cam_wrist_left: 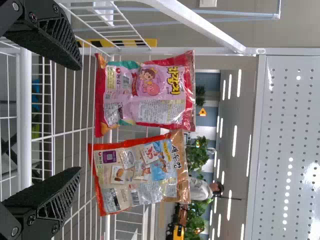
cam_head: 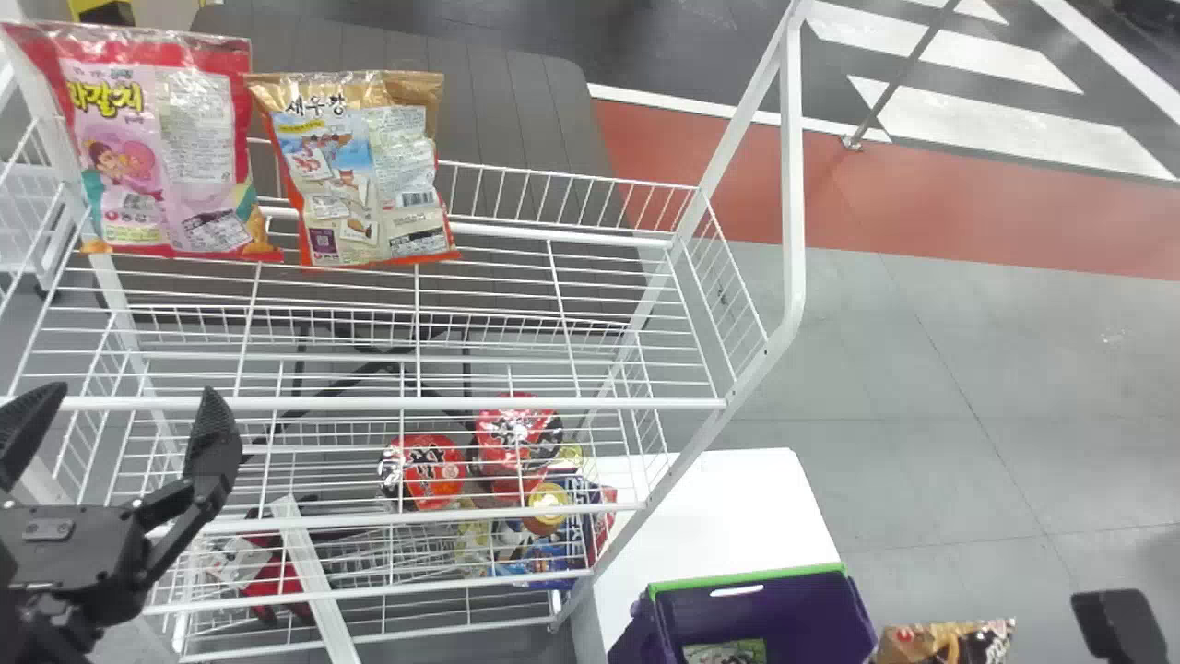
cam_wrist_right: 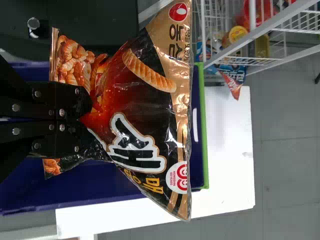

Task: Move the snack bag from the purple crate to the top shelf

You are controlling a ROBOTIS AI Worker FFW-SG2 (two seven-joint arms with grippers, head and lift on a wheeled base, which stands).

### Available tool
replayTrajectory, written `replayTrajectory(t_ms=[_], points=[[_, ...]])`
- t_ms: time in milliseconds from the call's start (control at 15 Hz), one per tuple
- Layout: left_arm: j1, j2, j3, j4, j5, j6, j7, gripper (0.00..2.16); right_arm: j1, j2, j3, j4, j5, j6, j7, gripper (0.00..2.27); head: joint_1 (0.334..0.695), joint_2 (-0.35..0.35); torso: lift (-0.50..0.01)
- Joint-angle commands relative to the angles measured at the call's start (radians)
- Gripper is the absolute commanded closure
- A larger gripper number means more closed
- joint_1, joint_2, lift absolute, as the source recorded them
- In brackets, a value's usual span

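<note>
Black-and-gold, the snack bag (cam_wrist_right: pixel 142 112) hangs from the right end effector (cam_wrist_right: pixel 86 120).

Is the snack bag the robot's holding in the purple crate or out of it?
Out: the snack bag is in the right end effector, and the head view shows it right of the purple crate.

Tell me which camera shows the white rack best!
The head view, because it looks down over the rack and several stacked shelves. The left wrist view shows its top shelf with the pink bag; the right wrist view shows a lower corner.
</note>
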Motion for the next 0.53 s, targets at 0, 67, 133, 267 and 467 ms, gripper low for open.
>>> replayTrajectory(t_ms=[0, 67, 133, 267, 467], points=[[-0.002, 0.002, 0.000, 0.004, 0.001, 0.000, 0.000, 0.10, -0.031, 0.020, -0.011, -0.100, -0.003, 0.031, 0.072, 1.65, 0.695, -0.350, 0.000], [-0.002, 0.002, 0.000, 0.004, 0.001, 0.000, 0.000, 0.10, -0.051, 0.022, -0.012, -0.148, -0.006, 0.077, 0.097, 1.65, 0.695, -0.350, 0.000], [-0.002, 0.003, -0.002, 0.005, 0.001, 0.000, 0.000, 0.10, -0.084, 0.022, -0.014, -0.191, -0.011, 0.129, 0.097, 1.65, 0.695, -0.350, 0.000], [0.000, 0.003, -0.002, 0.005, 0.001, 0.000, 0.002, 0.10, -0.125, 0.022, -0.005, -0.278, -0.011, 0.212, 0.097, 1.65, 0.695, -0.350, 0.000], [0.006, 0.009, 0.001, -0.004, 0.001, 0.000, 0.002, 0.10, -0.148, 0.022, 0.035, -0.399, -0.020, 0.347, 0.097, 1.65, 0.695, -0.350, 0.000]])
